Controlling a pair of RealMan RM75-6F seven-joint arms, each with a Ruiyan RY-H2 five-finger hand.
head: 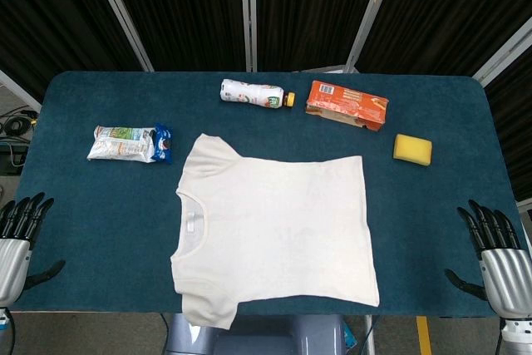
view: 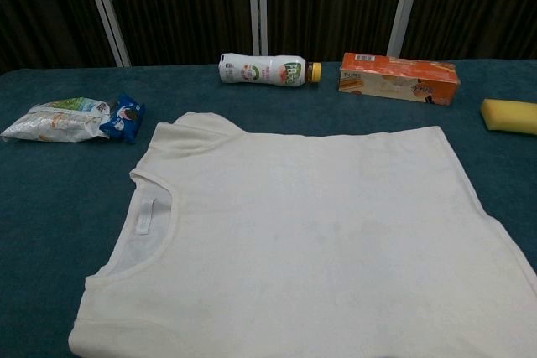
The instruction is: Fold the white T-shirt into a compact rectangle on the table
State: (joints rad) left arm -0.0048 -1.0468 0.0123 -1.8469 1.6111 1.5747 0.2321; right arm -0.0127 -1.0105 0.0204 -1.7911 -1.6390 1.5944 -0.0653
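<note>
My left hand (head: pixel 18 237) and right hand (head: pixel 499 257) hung released, fingers spread, at the counter's (head: pixel 100 214) near corners; the T-shirt (head: pixel 278 230) lay flat and unfolded between them.

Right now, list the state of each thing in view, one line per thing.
white T-shirt: spread flat, unfolded, collar toward the left.
left hand: empty, fingers apart, at the table's left edge.
right hand: empty, fingers apart, at the right edge.
bottle: lying on its side, cap on.
orange carton: lying flat.
yellow sponge: lying flat.
snack packets: lying together.
</note>
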